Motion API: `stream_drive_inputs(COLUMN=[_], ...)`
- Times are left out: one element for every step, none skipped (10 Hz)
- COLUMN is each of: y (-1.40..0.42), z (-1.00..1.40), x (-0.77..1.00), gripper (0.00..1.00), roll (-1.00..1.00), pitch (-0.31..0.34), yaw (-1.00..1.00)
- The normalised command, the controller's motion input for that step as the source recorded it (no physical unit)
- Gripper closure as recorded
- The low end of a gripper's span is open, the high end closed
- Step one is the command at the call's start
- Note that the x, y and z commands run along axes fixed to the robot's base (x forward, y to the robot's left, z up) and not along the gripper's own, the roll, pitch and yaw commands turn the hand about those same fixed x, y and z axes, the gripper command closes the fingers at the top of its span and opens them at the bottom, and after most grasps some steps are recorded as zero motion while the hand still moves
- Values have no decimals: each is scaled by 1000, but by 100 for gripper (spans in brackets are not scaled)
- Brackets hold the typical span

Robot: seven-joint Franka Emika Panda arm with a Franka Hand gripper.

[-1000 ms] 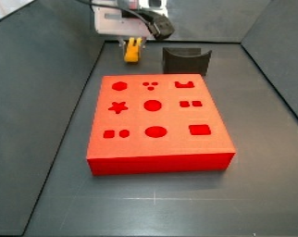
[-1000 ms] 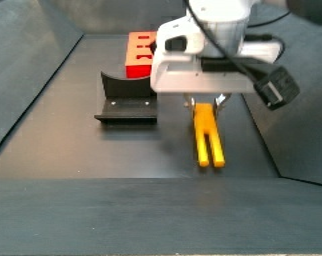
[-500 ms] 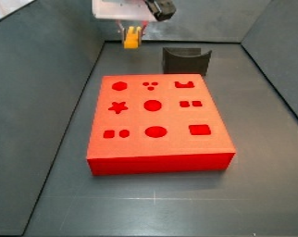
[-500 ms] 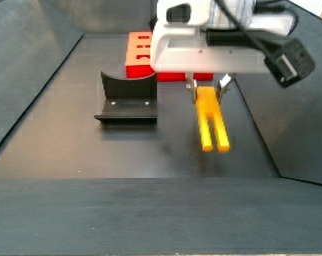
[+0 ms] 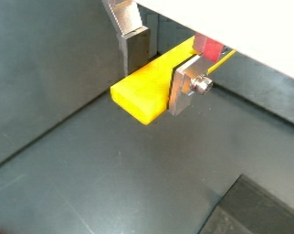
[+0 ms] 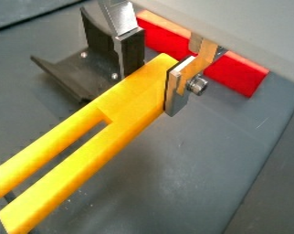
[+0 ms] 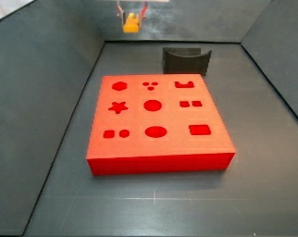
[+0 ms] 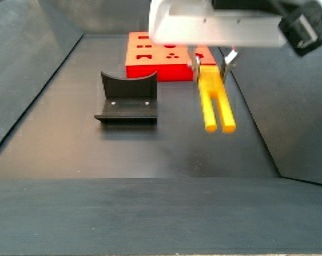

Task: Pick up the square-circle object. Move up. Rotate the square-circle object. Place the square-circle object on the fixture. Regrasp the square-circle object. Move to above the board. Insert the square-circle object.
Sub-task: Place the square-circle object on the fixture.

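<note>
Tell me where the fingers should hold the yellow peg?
Hold the peg at its solid end, across the two flat sides, coming from above, probably. The gripper has it there already, fingers flat against it. The other end splits into two thin prongs, harder to pinch.

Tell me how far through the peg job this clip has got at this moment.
Done: the pick. The gripper is shut on the yellow-orange bar-like peg, held clear of the floor in a side view. In hand: the move up. Left: rotating it, setting it on the dark notched fixture, which stands bare, regrasping, then inserting into the red slab board, whose holes all look unfilled.
</note>
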Motion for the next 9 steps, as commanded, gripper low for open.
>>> stream_drive_inputs(y=[-1, -5, -4, -5, -1, 3, 5, -962, -952], z=[1000, 970, 841, 667, 578, 394, 203, 67, 20], x=[-32, -34, -29, -22, -17, -8, 0, 1000, 1000], gripper=[100, 100, 100, 100, 100, 100, 100, 100, 100], roll=[117, 133, 140, 130, 122, 110, 100, 266, 266], pitch=[63, 72, 76, 81, 82, 90, 93, -127, -115], yaw=[7, 14, 20, 25, 23, 23, 22, 391, 371])
